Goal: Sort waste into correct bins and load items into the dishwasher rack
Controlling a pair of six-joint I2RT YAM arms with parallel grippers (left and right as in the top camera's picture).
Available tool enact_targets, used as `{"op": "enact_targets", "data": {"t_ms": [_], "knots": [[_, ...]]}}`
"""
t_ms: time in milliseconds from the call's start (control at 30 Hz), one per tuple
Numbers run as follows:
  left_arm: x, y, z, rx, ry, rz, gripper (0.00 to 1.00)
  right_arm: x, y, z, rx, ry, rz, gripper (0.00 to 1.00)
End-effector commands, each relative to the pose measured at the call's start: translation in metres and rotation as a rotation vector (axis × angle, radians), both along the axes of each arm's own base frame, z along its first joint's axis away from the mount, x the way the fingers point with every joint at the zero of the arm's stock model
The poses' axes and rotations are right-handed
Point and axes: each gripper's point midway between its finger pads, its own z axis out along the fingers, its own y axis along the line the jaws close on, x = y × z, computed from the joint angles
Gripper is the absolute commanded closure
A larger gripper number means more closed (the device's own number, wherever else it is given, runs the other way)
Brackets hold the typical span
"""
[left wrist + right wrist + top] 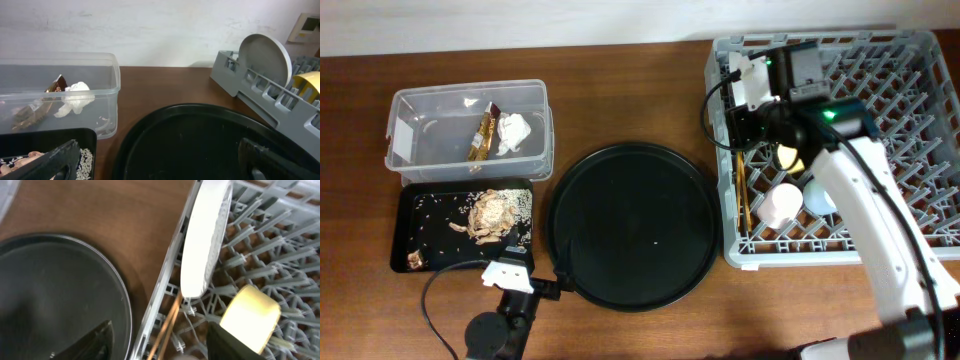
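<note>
The clear box (410, 150) holds the brown-and-gold wrapper (482, 135) and white tissue (515, 132); both also show in the left wrist view, wrapper (35, 105) and tissue (75, 97). The shallow black tray (415, 235) holds beige food scraps (492, 213). The grey rack (910, 130) holds the chopsticks (742, 190), yellow bowl (788, 155), pink cup (778, 204) and blue cup (820, 196). The pale plate (205, 240) stands upright in the rack beside the yellow bowl (250, 315). My right gripper (165, 342) is open above the chopsticks (170, 325). My left gripper (160, 165) is open and empty.
A large round black tray (632, 225) lies between the bins and the rack, and it fills the foreground of the left wrist view (200, 145). The right arm (880, 230) stretches over the rack's front right. The left arm sits at the table's front edge.
</note>
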Motion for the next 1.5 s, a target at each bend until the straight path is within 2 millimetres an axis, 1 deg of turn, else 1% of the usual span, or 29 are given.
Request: {"op": "enact_targets", "data": {"t_ms": [0,33,67,133,200,233,300,367,433,467,500,533,567,633,700,733,767,800,833,1467], "knots": [[0.0,-0.001,-0.002,0.012,0.0,-0.009,0.01,-0.035,-0.009,0.081,-0.037,-0.181,0.064,0.32],[0.0,-0.001,-0.002,0.012,0.0,-0.009,0.01,-0.053,-0.007,0.108,0.007,-0.254,0.077,0.01],[0.0,-0.001,-0.002,0.012,0.0,-0.009,0.01,-0.067,-0.001,0.125,0.05,-0.298,0.112,0.01],[0.0,-0.001,-0.002,0.012,0.0,-0.009,0.01,-0.09,-0.002,0.143,0.068,-0.346,0.124,0.01],[0.0,-0.001,-0.002,0.012,0.0,-0.009,0.01,-0.101,-0.004,0.15,0.07,-0.363,0.124,0.01],[0.0,-0.001,-0.002,0.012,0.0,-0.009,0.01,-0.101,-0.007,0.148,0.057,-0.356,0.112,0.01],[0.0,-0.001,-0.002,0.012,0.0,-0.009,0.0,-0.109,-0.013,0.133,0.025,-0.291,0.103,0.01],[0.0,-0.001,-0.002,0.012,0.0,-0.009,0.01,-0.115,-0.019,0.129,0.021,-0.287,0.087,0.01],[0.0,-0.001,-0.002,0.012,0.0,-0.009,0.0,-0.123,-0.021,0.125,0.057,-0.402,0.086,0.01],[0.0,-0.001,-0.002,0.012,0.0,-0.009,0.01,-0.132,-0.022,0.115,0.083,-0.486,0.095,0.01],[0.0,-0.001,-0.002,0.012,0.0,-0.009,0.01,-0.14,-0.024,0.093,0.095,-0.531,0.088,0.01],[0.0,-0.001,-0.002,0.012,0.0,-0.009,0.01,-0.154,-0.027,0.052,0.1,-0.537,0.086,0.01],[0.0,-0.001,-0.002,0.012,0.0,-0.009,0.01,-0.164,-0.026,0.025,0.11,-0.539,0.094,0.01],[0.0,-0.001,-0.002,0.012,0.0,-0.009,0.01,-0.181,-0.027,-0.034,0.139,-0.587,0.105,0.01],[0.0,-0.001,-0.002,0.012,0.0,-0.009,0.01,-0.185,-0.028,-0.072,0.156,-0.646,0.11,0.01],[0.0,-0.001,-0.002,0.012,0.0,-0.009,0.01,-0.181,-0.029,-0.085,0.152,-0.704,0.113,0.01],[0.0,-0.001,-0.002,0.012,0.0,-0.009,0.0,-0.172,-0.029,-0.093,0.15,-0.744,0.115,0.01],[0.0,-0.001,-0.002,0.012,0.0,-0.009,0.01,-0.166,-0.029,-0.08,0.144,-0.84,0.123,0.01],[0.0,-0.001,-0.002,0.012,0.0,-0.009,0.01,-0.164,-0.029,-0.077,0.141,-0.884,0.127,0.01],[0.0,-0.001,-0.002,0.012,0.0,-0.009,0.01,-0.163,-0.03,-0.079,0.139,-0.883,0.123,0.01]]}}
